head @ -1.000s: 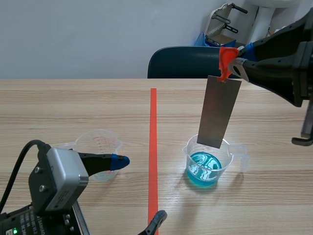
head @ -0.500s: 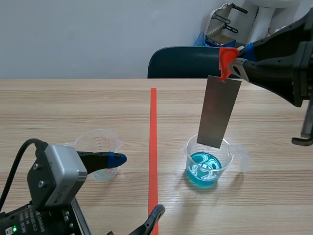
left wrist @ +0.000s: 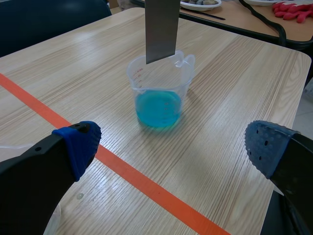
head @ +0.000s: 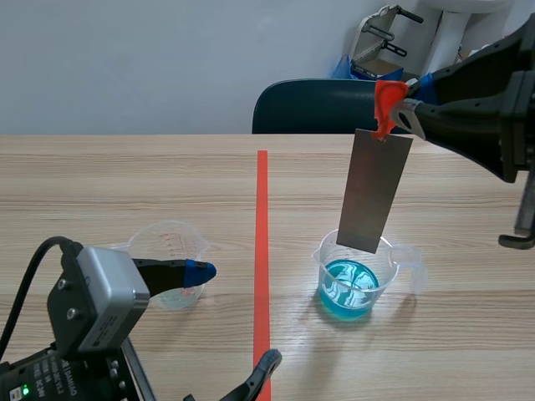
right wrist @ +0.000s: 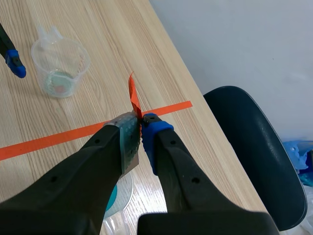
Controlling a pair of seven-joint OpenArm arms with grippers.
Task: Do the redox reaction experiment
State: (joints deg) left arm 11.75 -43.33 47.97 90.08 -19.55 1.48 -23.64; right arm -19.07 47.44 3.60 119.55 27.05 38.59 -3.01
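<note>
Grey metal strip [head: 374, 192], one only, hangs upright from an orange-red clip [head: 386, 104] pinched tight in the right gripper [head: 399, 110]. Its lower edge sits at about rim height over the blue-filled beaker [head: 358, 280], clear of the liquid. Two clear beakers in all: the nearly empty beaker [head: 171, 261] stands at 9 o'clock across the tape line [head: 262, 251], just beside one finger of the left gripper [head: 236, 322], which gapes wide on nothing. Bare table [head: 125, 184] rings both beakers, and its far edge lies well off at 12 o'clock.

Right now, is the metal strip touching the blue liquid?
No, the lower edge of the metal strip hangs near the rim of the cup, clear above the blue liquid.
</note>
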